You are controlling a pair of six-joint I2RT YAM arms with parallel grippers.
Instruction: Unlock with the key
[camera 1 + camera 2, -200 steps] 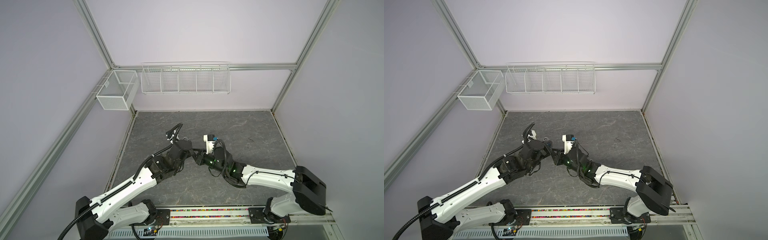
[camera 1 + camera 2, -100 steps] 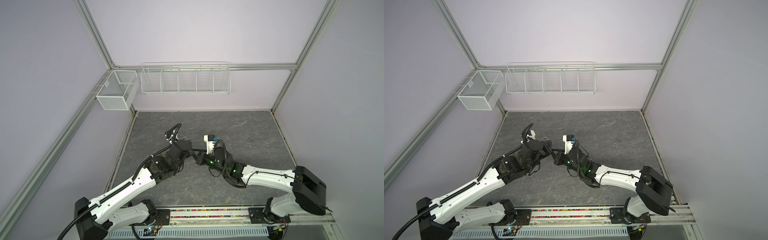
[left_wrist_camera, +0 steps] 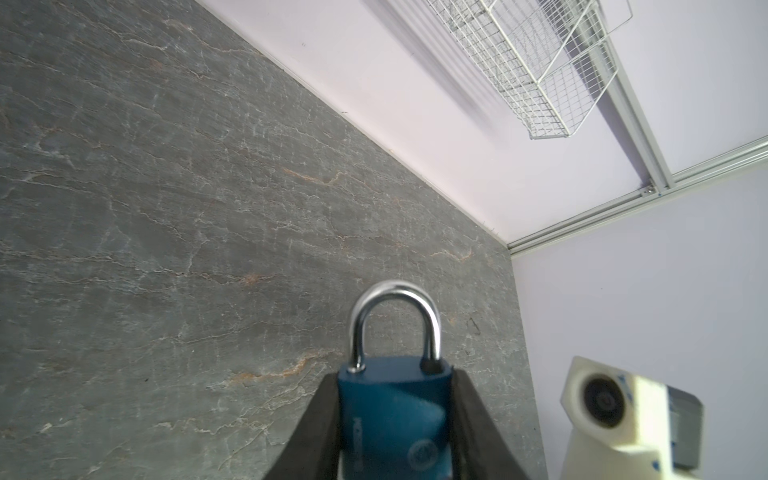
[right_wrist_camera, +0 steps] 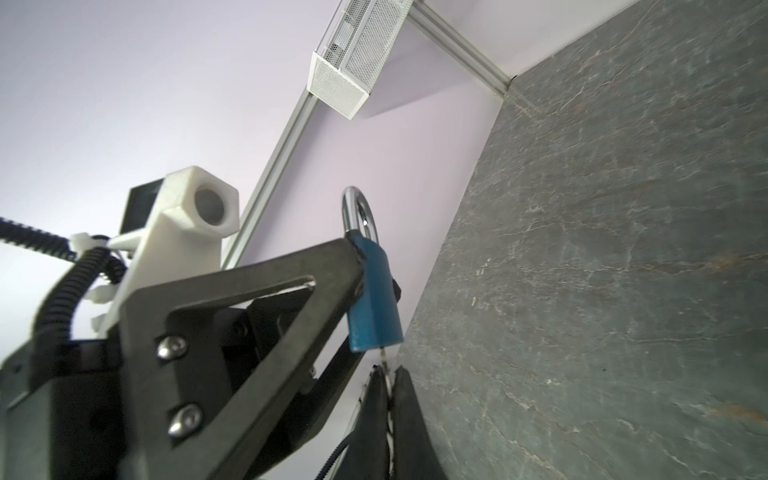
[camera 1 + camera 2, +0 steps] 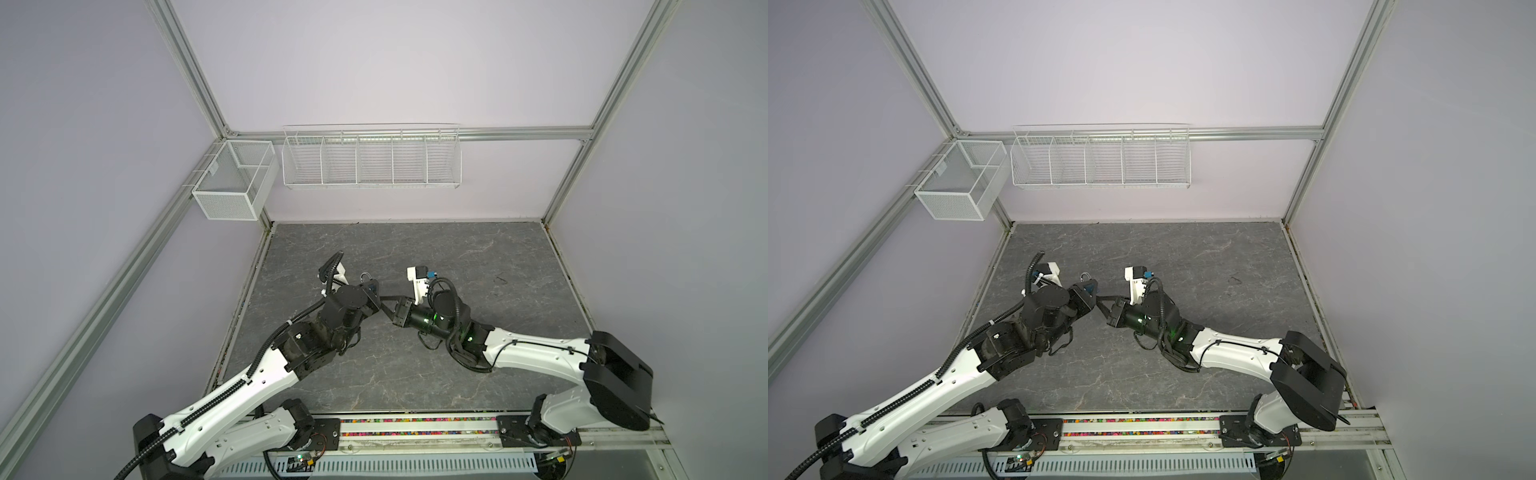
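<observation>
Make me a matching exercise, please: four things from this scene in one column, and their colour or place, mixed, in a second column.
1 padlock body
2 shackle
3 key
4 wire rack

a silver, curved
b blue, between the fingers of the left end effector
c white, on the back wall
d pinched by the right end effector

Pairs: 1-b, 2-a, 3-d, 4-c

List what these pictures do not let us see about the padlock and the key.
The key: right wrist view shows only a sliver; the right gripper covers the rest.
Keyhole: hidden under the padlock in every view; whether the key is in is unclear.
Padlock lettering: blurred in the left wrist view; lower body cut by the edge.
Top views: key too small.
</observation>
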